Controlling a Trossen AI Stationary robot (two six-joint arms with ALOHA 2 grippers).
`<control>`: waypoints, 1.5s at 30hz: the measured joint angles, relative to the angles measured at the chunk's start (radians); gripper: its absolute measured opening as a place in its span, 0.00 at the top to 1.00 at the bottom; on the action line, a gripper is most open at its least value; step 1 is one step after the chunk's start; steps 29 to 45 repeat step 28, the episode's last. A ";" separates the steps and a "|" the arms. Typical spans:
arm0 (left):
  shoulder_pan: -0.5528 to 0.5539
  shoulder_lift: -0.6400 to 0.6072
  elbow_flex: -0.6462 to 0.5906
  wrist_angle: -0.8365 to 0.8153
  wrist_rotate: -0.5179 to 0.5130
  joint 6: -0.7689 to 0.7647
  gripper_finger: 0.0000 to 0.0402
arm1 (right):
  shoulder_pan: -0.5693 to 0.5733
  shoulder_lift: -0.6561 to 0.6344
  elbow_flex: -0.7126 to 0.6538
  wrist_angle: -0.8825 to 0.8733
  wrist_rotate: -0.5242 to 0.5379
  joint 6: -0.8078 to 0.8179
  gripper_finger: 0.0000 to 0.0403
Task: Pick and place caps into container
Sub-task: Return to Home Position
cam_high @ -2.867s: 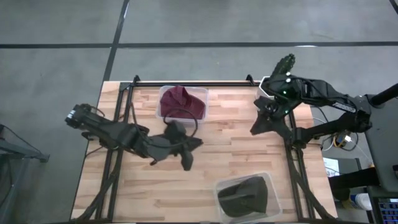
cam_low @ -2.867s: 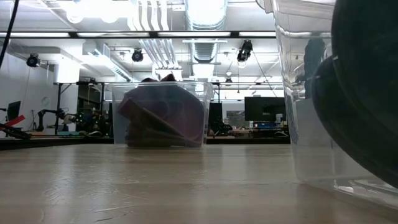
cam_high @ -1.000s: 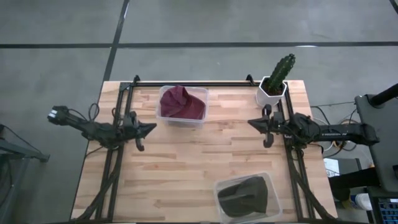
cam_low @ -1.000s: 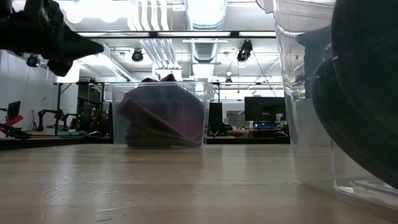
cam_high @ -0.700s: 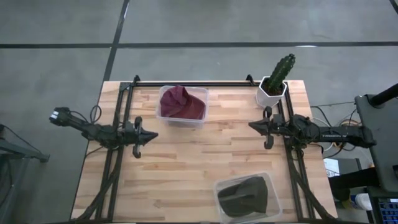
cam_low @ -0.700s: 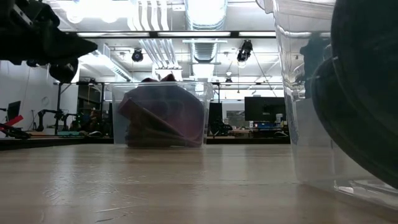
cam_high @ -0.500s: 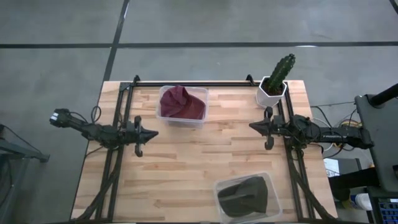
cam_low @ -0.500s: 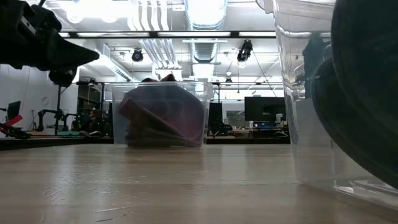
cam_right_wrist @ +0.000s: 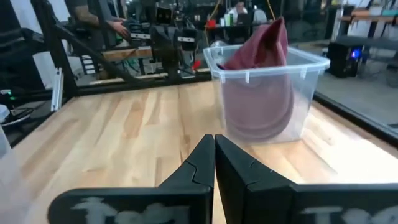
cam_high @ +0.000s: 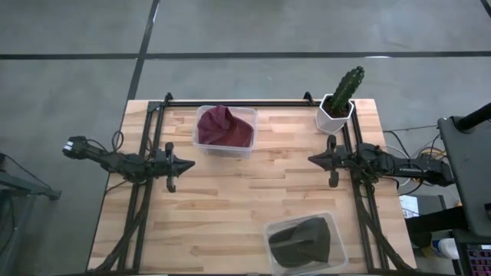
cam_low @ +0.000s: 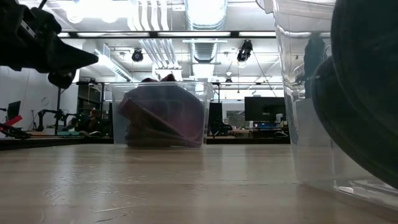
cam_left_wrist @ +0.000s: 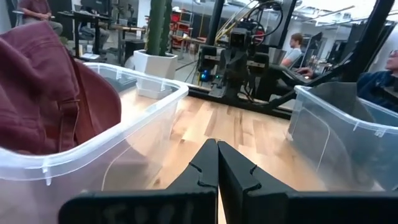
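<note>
- Two grippers of mine are hanging over the wooden table [cam_high: 230, 199], both empty. My left gripper [cam_high: 184, 163] is over the left side and my right gripper [cam_high: 313, 159] over the right, tips pointing at each other and well apart.
- In each wrist view my jaws are pressing tight together, with no gap between them.
- At the table's near edge, toward my right side, the near clear bin [cam_high: 338, 244] is holding the dark caps [cam_high: 299, 241], which are lying folded inside it.
- Across the table, near its far edge and closer to my left arm, the far clear bin [cam_high: 252, 116] is holding the maroon caps [cam_high: 222, 126], heaped above its rim. I cannot count them.
- At the far right corner, a cactus [cam_high: 347, 83] is standing upright in a white pot [cam_high: 335, 113].
- Beyond the table, a person [cam_left_wrist: 293, 48] is sitting in the room.
</note>
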 joint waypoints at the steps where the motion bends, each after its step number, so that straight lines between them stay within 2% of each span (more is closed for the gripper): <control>1: 0.000 -0.004 0.000 0.000 0.005 0.001 1.00 | 0.000 -0.008 0.000 -0.001 0.000 -0.011 0.98; 7: 0.000 -0.005 -0.001 -0.008 0.001 0.041 1.00 | 0.000 -0.006 0.000 -0.002 0.009 -0.055 0.98; 11: 0.001 -0.004 0.001 -0.010 -0.031 0.048 1.00 | 0.000 0.011 0.000 -0.002 0.009 -0.014 0.98; 45: 0.000 -0.004 0.003 -0.019 -0.033 0.048 1.00 | 0.000 0.013 0.000 -0.002 0.010 -0.006 0.98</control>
